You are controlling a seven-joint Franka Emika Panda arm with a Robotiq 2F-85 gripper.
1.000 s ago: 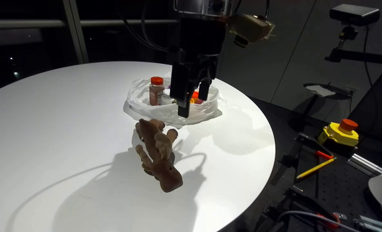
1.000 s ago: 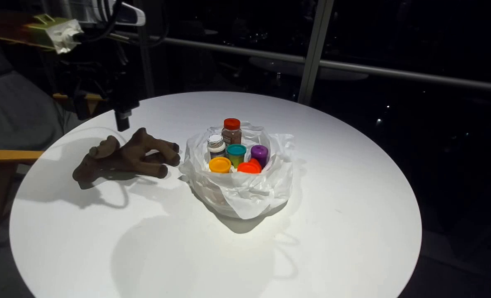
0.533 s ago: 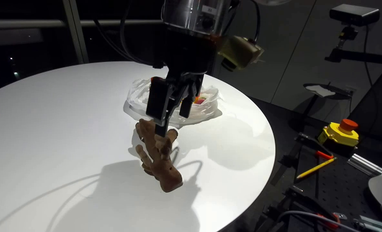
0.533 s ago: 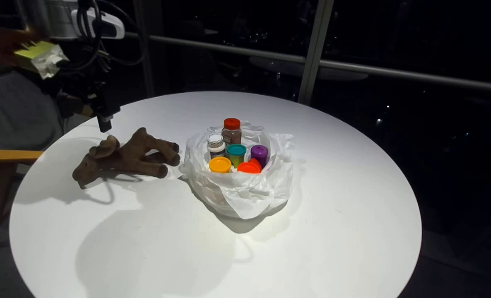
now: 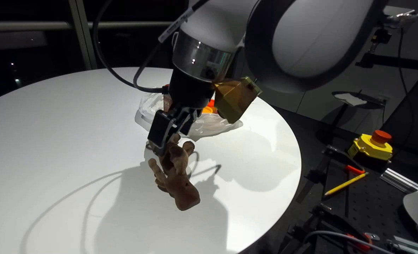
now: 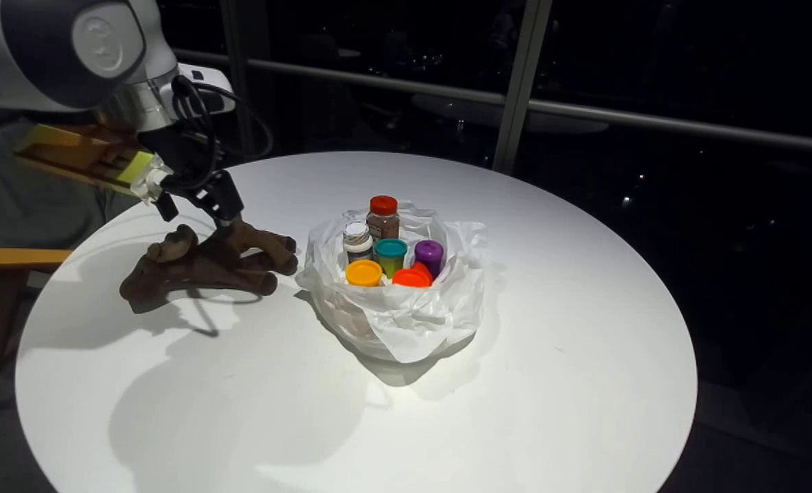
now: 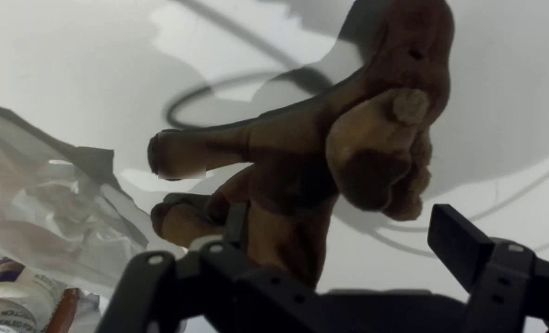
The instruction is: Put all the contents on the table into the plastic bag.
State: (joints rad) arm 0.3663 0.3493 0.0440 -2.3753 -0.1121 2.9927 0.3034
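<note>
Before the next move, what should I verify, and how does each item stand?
1. Gripper open: ok, jaws apart in the wrist view.
2. Brown plush lined up: looks ok, its trunk appears between the jaws there.
3. Jaws low enough for a firm hold: cannot tell.
4. Plastic bag open at the top: ok, in an exterior view.
5. Red-capped bottle, white-capped bottle and teal-lidded tub inside it: ok.
6. Brown plush inside it: not ok, lying on the table.
</note>
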